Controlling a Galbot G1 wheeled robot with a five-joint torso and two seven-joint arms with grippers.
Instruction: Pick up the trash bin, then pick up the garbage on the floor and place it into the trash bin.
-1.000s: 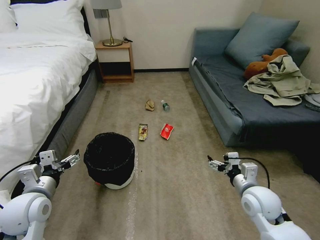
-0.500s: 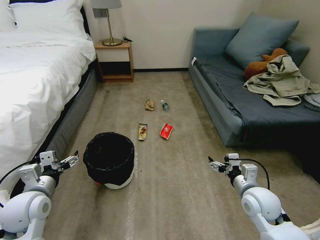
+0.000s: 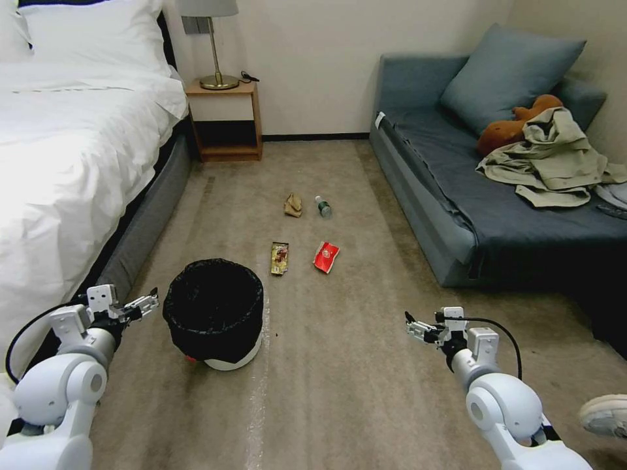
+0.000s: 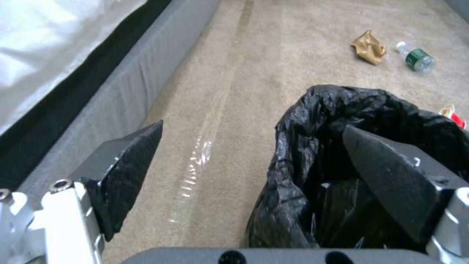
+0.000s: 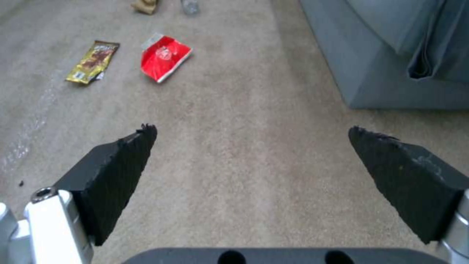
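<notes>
The trash bin stands on the carpet, a white base lined with a crinkly black bag. My left gripper hangs open just left of its rim, not touching; in the left wrist view the left gripper faces the bin's near edge. Farther ahead lies the garbage: a gold-brown wrapper, a red wrapper, crumpled tan paper and a small bottle. My right gripper is open over bare carpet, with the red wrapper and gold wrapper beyond it.
A white bed runs along the left. A grey sofa with a cushion, a plush toy and a jacket lines the right. A nightstand with a lamp stands at the back wall. A person's shoe shows at the lower right.
My left arm has edged down and toward the bin. My right arm has sunk slightly. A shoe has come into the lower right corner.
</notes>
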